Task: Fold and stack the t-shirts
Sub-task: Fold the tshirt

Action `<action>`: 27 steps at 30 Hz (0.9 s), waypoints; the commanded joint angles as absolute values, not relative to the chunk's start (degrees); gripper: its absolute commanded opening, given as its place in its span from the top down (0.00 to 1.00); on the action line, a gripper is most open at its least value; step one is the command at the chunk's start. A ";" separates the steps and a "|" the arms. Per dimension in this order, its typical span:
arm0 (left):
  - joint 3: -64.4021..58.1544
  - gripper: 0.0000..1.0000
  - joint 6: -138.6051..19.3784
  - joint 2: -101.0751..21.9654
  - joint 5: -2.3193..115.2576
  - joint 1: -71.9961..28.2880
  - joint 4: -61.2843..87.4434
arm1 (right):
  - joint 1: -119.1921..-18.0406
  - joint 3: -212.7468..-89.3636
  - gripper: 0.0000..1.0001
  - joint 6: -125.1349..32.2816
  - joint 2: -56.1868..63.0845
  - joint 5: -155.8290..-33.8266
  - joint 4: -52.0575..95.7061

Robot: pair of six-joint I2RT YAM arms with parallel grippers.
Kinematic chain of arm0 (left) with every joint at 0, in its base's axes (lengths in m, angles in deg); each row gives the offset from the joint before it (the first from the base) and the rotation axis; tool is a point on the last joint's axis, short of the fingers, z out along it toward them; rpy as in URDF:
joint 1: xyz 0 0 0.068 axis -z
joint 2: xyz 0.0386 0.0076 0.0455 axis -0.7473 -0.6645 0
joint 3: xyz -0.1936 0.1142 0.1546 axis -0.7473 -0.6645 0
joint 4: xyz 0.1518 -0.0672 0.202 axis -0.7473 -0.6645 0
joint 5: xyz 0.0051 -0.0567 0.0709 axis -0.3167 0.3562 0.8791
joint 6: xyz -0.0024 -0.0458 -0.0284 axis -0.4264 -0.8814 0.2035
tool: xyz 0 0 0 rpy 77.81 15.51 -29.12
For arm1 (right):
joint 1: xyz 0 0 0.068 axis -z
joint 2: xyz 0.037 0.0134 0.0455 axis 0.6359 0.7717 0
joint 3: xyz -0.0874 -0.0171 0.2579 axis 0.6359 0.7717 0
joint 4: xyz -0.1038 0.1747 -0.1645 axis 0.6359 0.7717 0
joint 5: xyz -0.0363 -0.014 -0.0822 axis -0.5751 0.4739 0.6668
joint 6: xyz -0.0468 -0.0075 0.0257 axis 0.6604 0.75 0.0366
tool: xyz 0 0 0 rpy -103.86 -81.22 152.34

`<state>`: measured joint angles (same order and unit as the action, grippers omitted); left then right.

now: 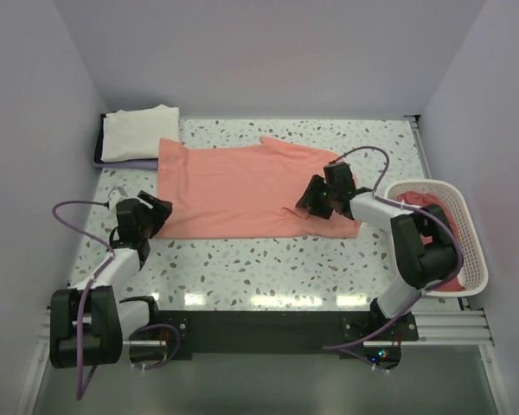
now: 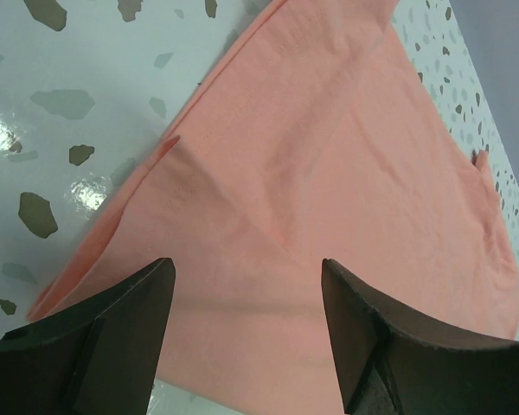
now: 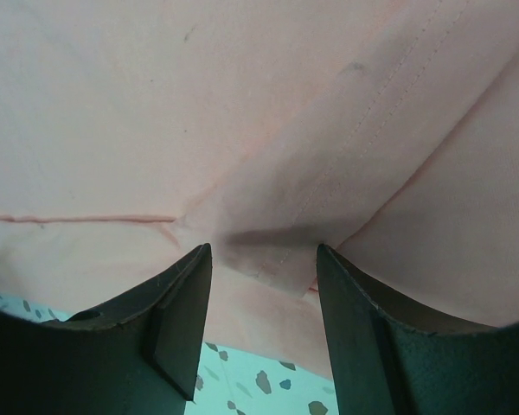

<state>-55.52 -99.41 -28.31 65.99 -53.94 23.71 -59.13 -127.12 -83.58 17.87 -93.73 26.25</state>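
- Salmon shirt: spread flat mid-frame on the desk.
- Cream shirt: folded, upper left.
- Red shirts: heaped in the basket, right edge.
- Left hand: at the salmon shirt's lower-left corner, fingers wide apart, holding nothing.
- Right hand: low over the lower-right part, fingers apart, a cloth ridge between them, not pinched.

Matt salmon cloth t-shirt, glossy speckled table, white plastic basket
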 commanded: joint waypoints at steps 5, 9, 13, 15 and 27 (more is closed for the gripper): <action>-55.43 0.27 -98.04 -29.10 65.26 -53.71 26.80 | -60.05 -127.45 0.45 -84.52 18.78 -91.58 24.13; -55.08 0.27 -97.96 -29.19 65.26 -53.71 26.62 | -60.49 -129.12 0.45 -84.70 20.19 -91.85 24.22; -54.64 0.27 -97.78 -29.45 65.35 -53.71 26.27 | -60.67 -130.70 0.45 -84.96 21.33 -91.93 24.13; -54.38 0.27 -97.87 -29.54 65.26 -53.71 26.27 | -60.76 -131.66 0.45 -85.14 21.59 -92.11 24.22; -53.94 0.27 -97.52 -30.24 65.08 -53.71 26.01 | -61.55 -140.53 0.45 -85.41 27.48 -92.37 25.53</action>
<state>-55.52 -99.34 -29.95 65.35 -53.92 23.77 -61.16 -136.26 -85.06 25.61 -92.75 26.14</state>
